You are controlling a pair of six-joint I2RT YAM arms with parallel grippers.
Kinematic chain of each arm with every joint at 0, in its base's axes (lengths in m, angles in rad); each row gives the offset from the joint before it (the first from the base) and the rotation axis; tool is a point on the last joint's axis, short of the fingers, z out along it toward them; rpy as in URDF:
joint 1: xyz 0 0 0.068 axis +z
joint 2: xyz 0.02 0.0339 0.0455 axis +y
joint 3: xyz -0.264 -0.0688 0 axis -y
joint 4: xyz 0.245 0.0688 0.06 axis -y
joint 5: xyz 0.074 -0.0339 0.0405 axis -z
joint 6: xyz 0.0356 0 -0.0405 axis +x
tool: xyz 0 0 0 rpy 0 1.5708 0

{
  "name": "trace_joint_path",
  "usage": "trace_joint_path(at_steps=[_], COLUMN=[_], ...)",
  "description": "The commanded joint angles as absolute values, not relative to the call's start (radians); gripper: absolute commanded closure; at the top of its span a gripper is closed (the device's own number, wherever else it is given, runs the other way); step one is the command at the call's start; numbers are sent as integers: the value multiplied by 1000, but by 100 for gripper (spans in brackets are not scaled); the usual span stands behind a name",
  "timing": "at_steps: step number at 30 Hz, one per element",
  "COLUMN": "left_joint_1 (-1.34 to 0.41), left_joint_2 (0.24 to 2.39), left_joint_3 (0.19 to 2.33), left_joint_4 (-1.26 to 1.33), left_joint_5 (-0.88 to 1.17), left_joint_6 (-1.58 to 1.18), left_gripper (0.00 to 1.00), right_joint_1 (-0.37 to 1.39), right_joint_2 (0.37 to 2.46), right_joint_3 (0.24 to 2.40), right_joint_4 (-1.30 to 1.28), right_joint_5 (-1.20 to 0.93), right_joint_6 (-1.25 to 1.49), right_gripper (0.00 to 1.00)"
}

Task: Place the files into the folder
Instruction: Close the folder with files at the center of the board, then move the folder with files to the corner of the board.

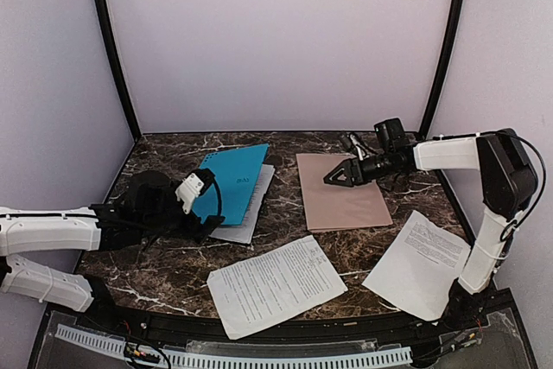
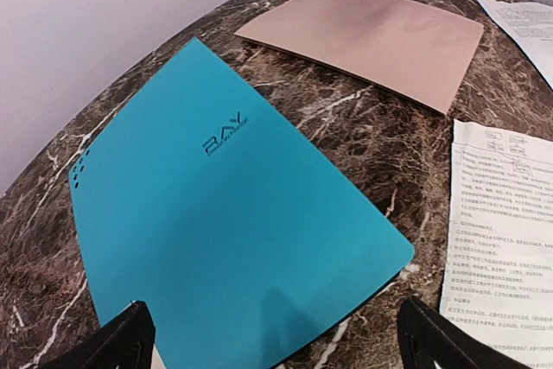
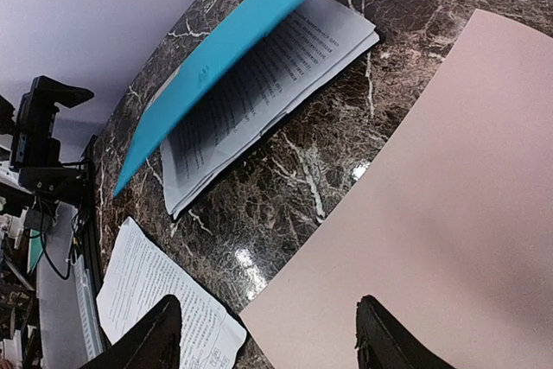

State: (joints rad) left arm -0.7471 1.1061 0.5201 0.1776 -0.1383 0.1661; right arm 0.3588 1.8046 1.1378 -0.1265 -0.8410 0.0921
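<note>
The centre file and right-hand file lie loose near the counter edge; the left tool gapes empty by the teal folder. Beyond, the right tool, jaws apart, hovers over the shut tan folder, which could skid instead of opening.

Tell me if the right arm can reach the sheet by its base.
Likely yes: that sheet lies flat with nothing on it, and the right gripper is open over the tan folder. Reaching so near its base may be awkward.

lab test booth: marble table, lilac walls
</note>
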Motion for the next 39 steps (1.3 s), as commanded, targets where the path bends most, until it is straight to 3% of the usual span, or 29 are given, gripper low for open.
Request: trace_joint_path(at_steps=[1,6,13,22,31,39], left_joint_1=[-770,-771,-795,-834,-785,-633], left_joint_2=[1139,1244,1607,1958,2046,1978], left_joint_3=[543,612,902,1225,1290,1194], left_joint_4=[150,156,40,-67,-178,-225], left_joint_5=[-20,-45,-164,-390,-497,-467], left_joint_6=[144,59,36,61,-7,-121], left_gripper=[1,1,2,2,2,2], right_joint_1=[367,381,437,440,413,309], right_joint_2=[1789,1780,1746,1694,1705,1718], right_joint_3=[1126,1125,1124,1073,1074,1079], right_joint_4=[-145,-157,-228,-280,-308,-326], right_joint_5=[-791,-703,-436,-211,-141,-104], right_joint_6=[107,138,162,198,215,224], right_gripper=[32,23,11,3,1,1])
